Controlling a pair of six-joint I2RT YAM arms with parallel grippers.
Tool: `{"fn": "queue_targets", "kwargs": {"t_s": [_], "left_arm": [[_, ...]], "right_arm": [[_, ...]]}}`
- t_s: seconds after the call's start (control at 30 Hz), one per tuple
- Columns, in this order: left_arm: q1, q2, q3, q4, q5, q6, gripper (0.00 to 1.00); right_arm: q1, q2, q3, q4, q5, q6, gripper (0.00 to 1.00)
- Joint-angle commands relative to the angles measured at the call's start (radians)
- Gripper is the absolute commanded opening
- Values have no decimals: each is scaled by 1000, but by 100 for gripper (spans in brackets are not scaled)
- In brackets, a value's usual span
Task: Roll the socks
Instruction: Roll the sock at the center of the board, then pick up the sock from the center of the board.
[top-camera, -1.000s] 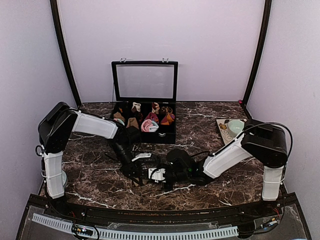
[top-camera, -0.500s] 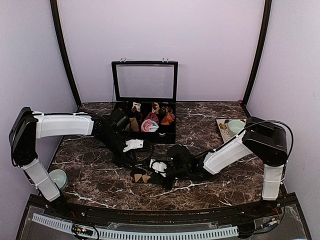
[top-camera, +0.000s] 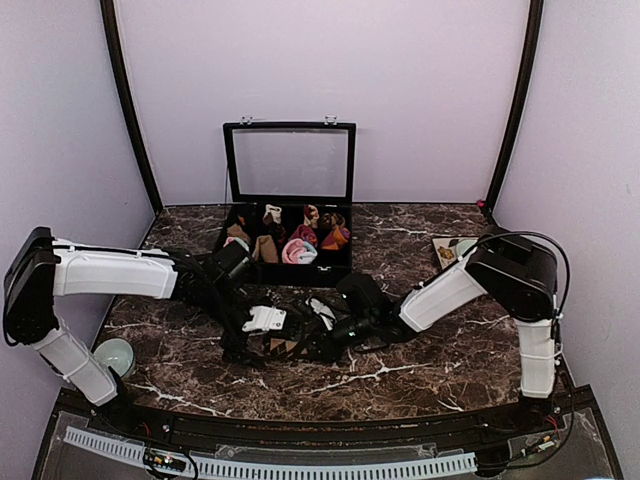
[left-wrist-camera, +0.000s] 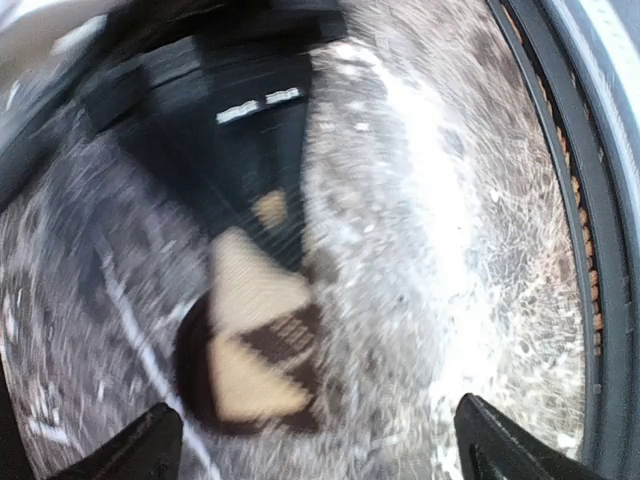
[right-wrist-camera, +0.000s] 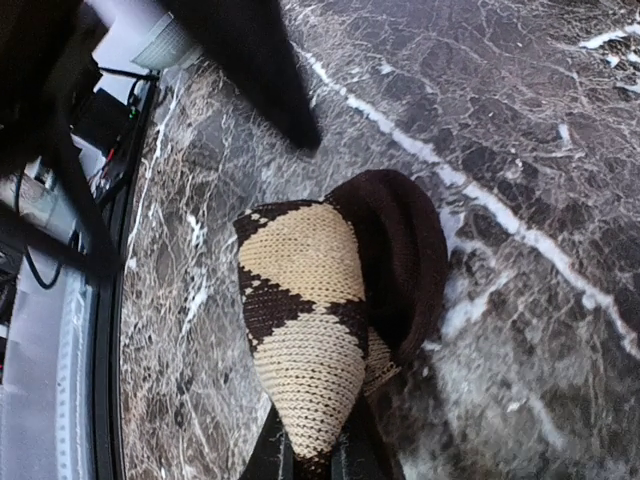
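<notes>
Diamond sock (right-wrist-camera: 310, 330): your right claw (right-wrist-camera: 305, 455) clamps its 3 o'clock end; your left claw (left-wrist-camera: 320, 440) gapes apart over it.

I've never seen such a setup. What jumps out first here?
Mid-table, a brown-and-beige diamond sock stands out: the right gripper pinches one end of it, while the left gripper hangs open above it. Behind, at the back of the dark marble table, a black box with its glass lid raised holds colourful sock rolls.
</notes>
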Motion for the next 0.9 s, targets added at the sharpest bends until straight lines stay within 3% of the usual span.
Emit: {"fn": "queue_targets", "kwargs": {"t_s": [0.0, 0.23, 0.43, 0.7, 0.87], "left_arm": [[-83, -5, -83, 140, -131, 62, 99], [-108, 49, -85, 287, -301, 104, 99], [-117, 50, -100, 325, -357, 174, 97], [-167, 62, -97, 309, -375, 187, 59], [-168, 72, -79, 279, -373, 157, 46]], "right_arm": [[-30, 74, 44, -104, -59, 121, 0], [-59, 144, 44, -43, -188, 282, 0], [-79, 166, 15, 168, -291, 463, 0], [-84, 196, 25, 272, -348, 610, 0], [-85, 198, -1, 369, -361, 693, 0]]}}
